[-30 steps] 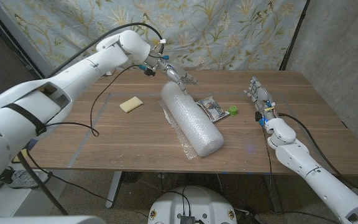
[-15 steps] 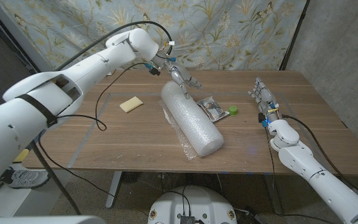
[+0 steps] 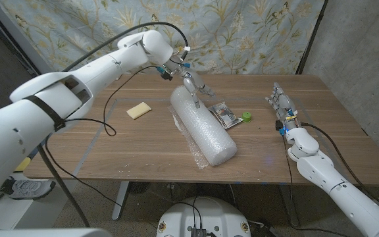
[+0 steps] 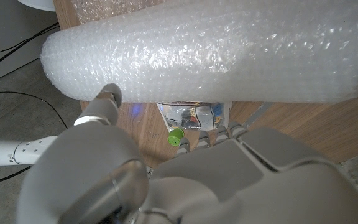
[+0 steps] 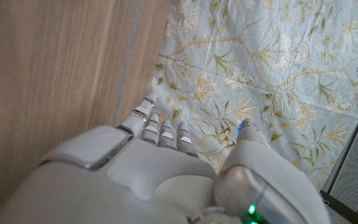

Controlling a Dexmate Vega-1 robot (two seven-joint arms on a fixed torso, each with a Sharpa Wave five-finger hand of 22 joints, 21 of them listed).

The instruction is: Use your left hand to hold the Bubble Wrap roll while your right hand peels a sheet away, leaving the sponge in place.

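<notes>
With the sponge at nine o'clock of the Bubble Wrap roll, the empty, spread left hand hovers at the roll's far end, yet to press down, while the right hand waits open at three o'clock

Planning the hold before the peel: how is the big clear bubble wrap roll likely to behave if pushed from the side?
The big clear bubble wrap roll lies on its rounded side on the wooden table, so it would probably roll. It looks air-filled, likely light and squashy. A loose sheet edge under it may drag a little.
</notes>
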